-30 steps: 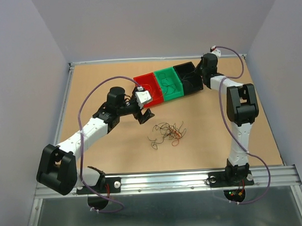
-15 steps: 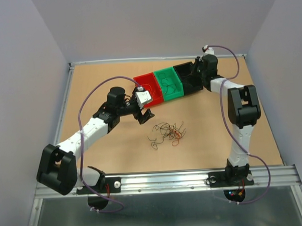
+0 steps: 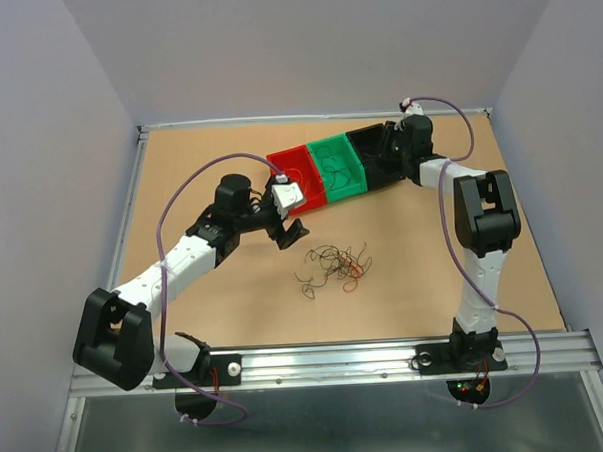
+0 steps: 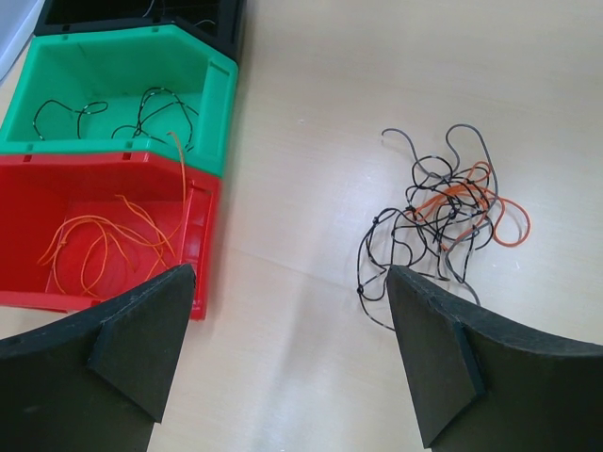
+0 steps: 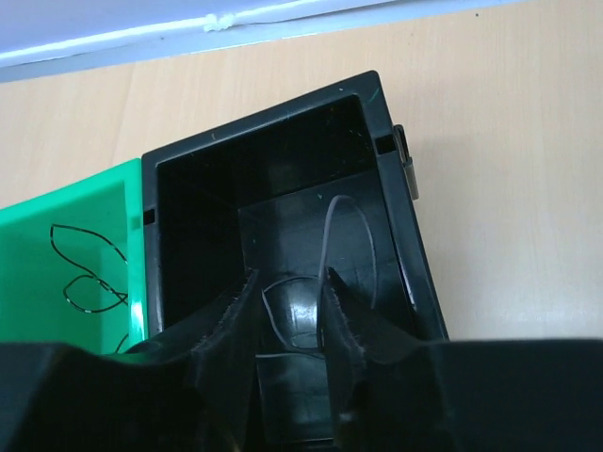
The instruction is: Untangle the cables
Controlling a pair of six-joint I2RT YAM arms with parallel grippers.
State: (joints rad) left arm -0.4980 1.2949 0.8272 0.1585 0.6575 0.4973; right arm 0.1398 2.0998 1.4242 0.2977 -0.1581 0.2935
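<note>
My left hand (image 4: 290,278) hung spread beside the cables (image 4: 443,221) clumped mid-table, right hand (image 5: 287,282) barely parted over the far-edge black bin (image 5: 264,122), so I judged pinching one outlying strand cleanest.

Top view overhead, far; wrist views close, sharing green bin (image 4: 122,66).

from my right claw (image 5: 287,282) i look down into an open black plastic bin (image 5: 267,126) with thin grey wire loops (image 5: 354,201) on its floor. the claw's fingers stand slightly apart above it. a green plastic bin (image 5: 38,311) touching its left side holds thin black wires (image 5: 80,282). both sit on the tan wooden counter (image 5: 499,141).
</note>
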